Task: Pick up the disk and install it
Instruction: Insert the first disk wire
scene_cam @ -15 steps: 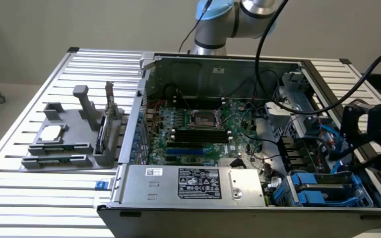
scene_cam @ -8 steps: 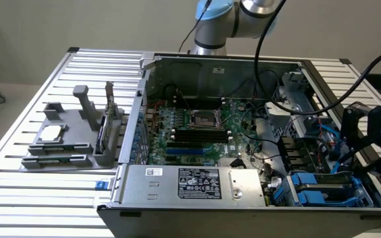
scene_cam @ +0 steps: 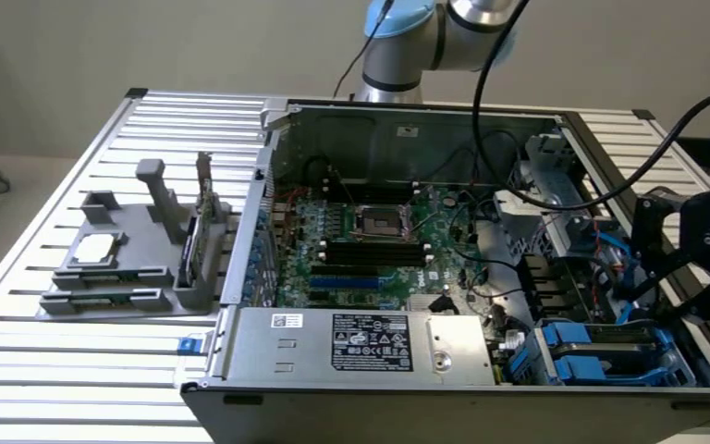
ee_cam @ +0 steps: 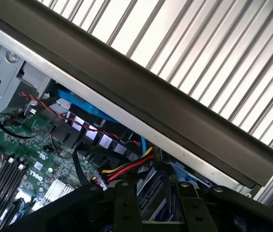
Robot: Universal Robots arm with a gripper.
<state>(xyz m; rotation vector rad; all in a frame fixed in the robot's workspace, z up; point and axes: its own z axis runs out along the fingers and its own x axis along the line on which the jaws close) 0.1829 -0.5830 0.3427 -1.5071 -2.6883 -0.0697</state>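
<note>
The disk (scene_cam: 602, 356), grey metal between bright blue rails, lies flat in the drive bay at the near corner of the open computer case (scene_cam: 380, 111), on the exterior view's right. My black gripper (scene_cam: 676, 296) hangs over the case's side wall on that side, just above and beyond the disk. In the wrist view my gripper (ee_cam: 158, 208) has its two fingers (ee_cam: 126, 205) standing apart. Through the gap I see dark bay parts and bits of blue plastic. I make out nothing gripped between them.
A grey labelled power-supply box (scene_cam: 355, 342) fills the case's near edge beside the bay. Red, yellow and black cables (ee_cam: 126, 166) run close under my fingers. On the exterior view's left, a grey fixture (scene_cam: 133, 268) with a small chip stands on the ribbed table (scene_cam: 59, 370).
</note>
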